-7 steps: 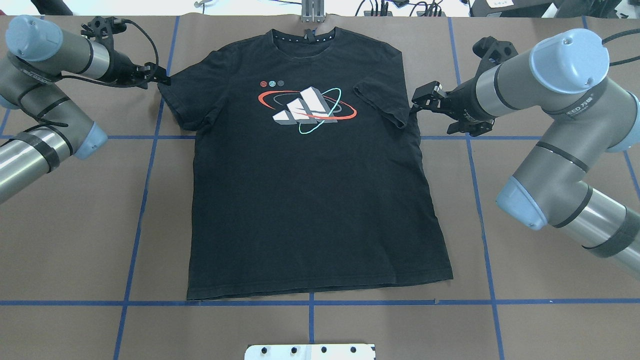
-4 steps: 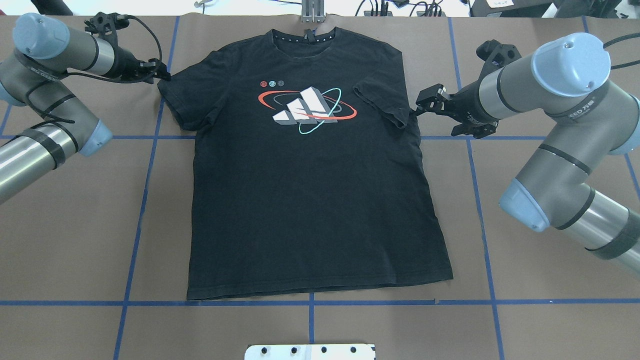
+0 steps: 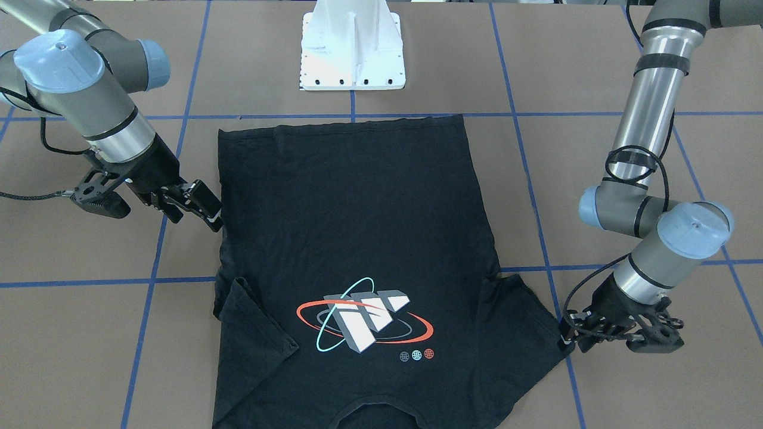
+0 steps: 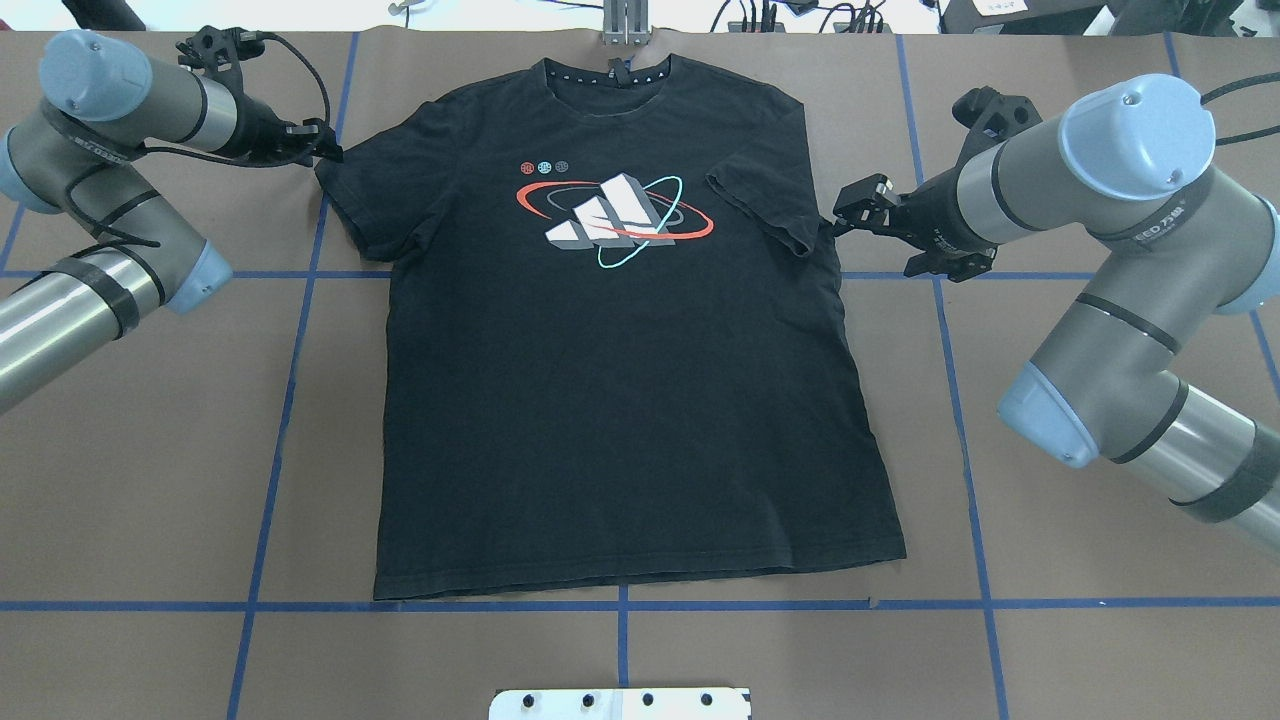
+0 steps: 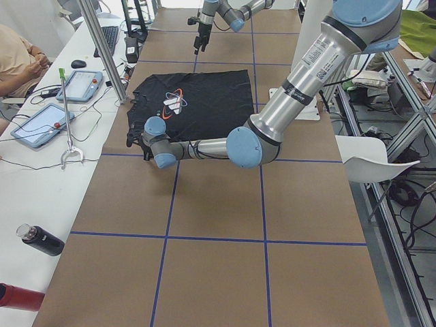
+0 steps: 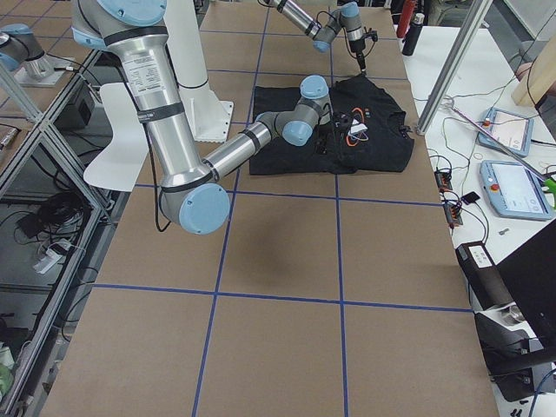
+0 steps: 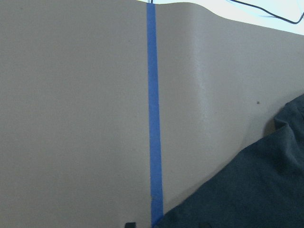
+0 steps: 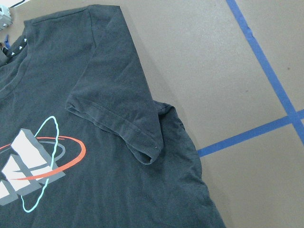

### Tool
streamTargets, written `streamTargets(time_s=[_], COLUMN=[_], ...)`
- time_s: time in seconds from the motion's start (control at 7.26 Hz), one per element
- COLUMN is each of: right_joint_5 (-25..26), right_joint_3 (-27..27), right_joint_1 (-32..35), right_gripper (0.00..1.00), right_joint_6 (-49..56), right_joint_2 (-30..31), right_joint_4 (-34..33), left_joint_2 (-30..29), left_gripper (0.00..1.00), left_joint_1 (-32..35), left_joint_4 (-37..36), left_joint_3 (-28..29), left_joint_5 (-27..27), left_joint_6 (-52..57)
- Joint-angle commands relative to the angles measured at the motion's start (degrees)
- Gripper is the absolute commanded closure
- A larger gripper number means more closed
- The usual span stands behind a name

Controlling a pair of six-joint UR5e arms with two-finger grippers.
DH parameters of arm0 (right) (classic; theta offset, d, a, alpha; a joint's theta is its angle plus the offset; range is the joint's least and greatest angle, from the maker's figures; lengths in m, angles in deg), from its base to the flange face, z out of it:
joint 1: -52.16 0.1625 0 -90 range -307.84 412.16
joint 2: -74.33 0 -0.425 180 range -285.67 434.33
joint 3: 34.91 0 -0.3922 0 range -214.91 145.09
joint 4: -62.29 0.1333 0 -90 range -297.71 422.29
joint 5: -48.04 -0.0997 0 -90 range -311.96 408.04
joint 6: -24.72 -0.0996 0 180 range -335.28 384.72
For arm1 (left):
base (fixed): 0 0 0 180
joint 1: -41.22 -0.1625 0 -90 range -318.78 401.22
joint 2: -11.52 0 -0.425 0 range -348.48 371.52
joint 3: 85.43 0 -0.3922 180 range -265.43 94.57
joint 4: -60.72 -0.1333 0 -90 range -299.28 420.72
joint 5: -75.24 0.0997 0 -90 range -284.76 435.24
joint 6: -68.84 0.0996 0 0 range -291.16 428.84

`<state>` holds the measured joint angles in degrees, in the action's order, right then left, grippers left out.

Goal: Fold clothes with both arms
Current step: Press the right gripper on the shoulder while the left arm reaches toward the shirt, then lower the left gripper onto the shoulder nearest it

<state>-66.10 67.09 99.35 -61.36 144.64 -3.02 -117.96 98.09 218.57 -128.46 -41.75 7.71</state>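
T-shirt (image 4: 620, 400): black, lying flat and print side up at the middle of the table (image 4: 150, 500). Its collar (image 4: 610, 72) is at the table's far edge from the robot, and its hem (image 4: 640, 580) is toward the near edge.
Logo (image 4: 615, 220): grey, red and cyan, on the chest, fully uncovered.
Left sleeve (image 4: 350, 200): spread out flat toward the table's left edge.
Right sleeve (image 4: 765, 205): folded inward, lying on the chest beside the logo.
Left tool (image 4: 325, 153): low over the table at the outer tip of the left sleeve. In the wrist view its two finger ends show apart at the bottom edge, with the sleeve's border between them, and it holds nothing.
Right tool (image 4: 842, 212): jaws parted and holding nothing. Its fingers hover well above the table, near the shirt's side edge.
Blue tape lines (image 4: 290, 380): a grid across the brown table. One runs along the hem and one passes under the left tool.
White base mount (image 3: 353, 47): at the robot's edge of the table, just beyond the hem.
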Motion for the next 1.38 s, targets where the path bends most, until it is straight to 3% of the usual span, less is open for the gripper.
streamTargets(time_s=[0.0,0.14,0.28,0.41,0.69,1.1,1.24], right_joint_5=[0.1,0.1,0.1,0.1,0.1,0.3,0.3], right_joint_3=[-0.3,-0.2,-0.3,-0.4,-0.6,-0.4,-0.4], right_joint_1=[-0.3,-0.3,-0.3,-0.4,-0.4,-0.2,-0.2], right_gripper=[0.00,0.00,0.00,0.00,0.00,0.00,0.00], right_joint_6=[0.0,-0.1,-0.1,-0.1,-0.1,0.0,0.0], right_joint_2=[0.1,0.1,0.0,0.0,0.0,0.0,0.1], right_joint_4=[0.0,0.0,0.0,0.0,0.0,0.1,0.1], left_joint_2=[0.1,0.2,0.2,0.1,0.0,-2.1,-4.0], left_gripper=[0.50,0.52,0.70,1.00,1.00,1.00,1.00], left_joint_1=[-0.5,-0.5,-0.5,-0.4,-0.4,-0.7,-2.5], left_joint_4=[-0.1,0.0,0.0,-0.1,-0.2,-5.7,-6.8], left_joint_3=[0.0,0.0,0.0,0.0,-1.4,-11.9,-12.1], left_joint_5=[0.3,0.3,0.3,0.2,-0.2,-0.1,0.2], left_joint_6=[0.0,0.0,0.0,0.0,-0.3,-8.2,-11.9])
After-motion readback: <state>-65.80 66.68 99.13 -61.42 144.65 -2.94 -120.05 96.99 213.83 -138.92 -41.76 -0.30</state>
